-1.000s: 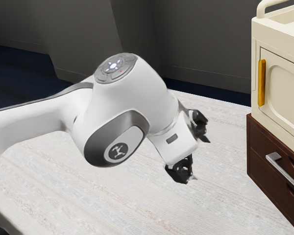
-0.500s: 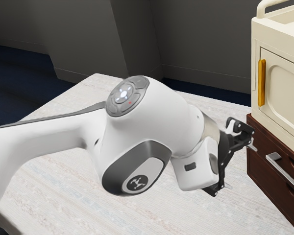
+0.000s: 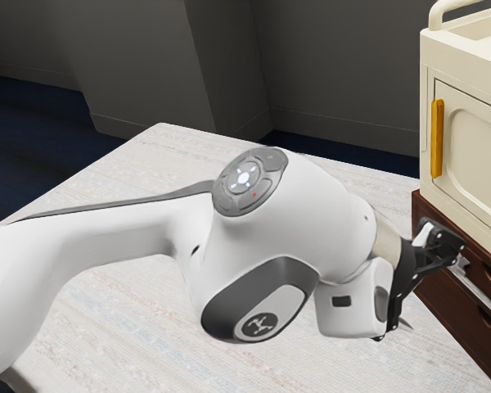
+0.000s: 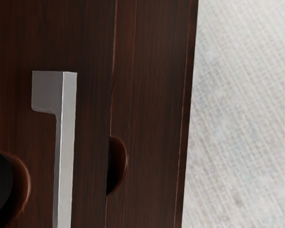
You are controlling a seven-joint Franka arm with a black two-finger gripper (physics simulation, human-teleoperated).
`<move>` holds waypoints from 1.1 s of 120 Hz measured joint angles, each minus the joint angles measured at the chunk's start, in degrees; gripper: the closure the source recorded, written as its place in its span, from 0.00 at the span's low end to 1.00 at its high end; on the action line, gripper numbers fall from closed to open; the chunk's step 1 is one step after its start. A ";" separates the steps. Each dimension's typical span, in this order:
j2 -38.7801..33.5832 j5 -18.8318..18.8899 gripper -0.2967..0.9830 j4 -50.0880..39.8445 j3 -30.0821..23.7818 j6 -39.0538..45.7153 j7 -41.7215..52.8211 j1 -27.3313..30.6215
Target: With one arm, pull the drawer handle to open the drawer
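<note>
Approach step, prob.: gripper (image 3: pixel 434 294) spread wide nr. handle (image 4: pixel 66 161); next, straddle bar, grip, pull drawer (image 4: pixel 92 104) open.

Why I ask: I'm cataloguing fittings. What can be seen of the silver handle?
The handle is a straight, squared bar, silver-grey and metallic-looking, with a blocky post at its visible end running to the dark brown drawer front. The open gripper partly hides it in the exterior view; whether they touch, I cannot tell.
</note>
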 joint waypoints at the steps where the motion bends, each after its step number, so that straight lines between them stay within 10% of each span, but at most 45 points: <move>1: 0.03 0.07 0.23 0.00 0.00 0.01 0.07 0.00; 132: 7.08 4.61 0.24 3.73 0.01 0.29 4.50 -0.89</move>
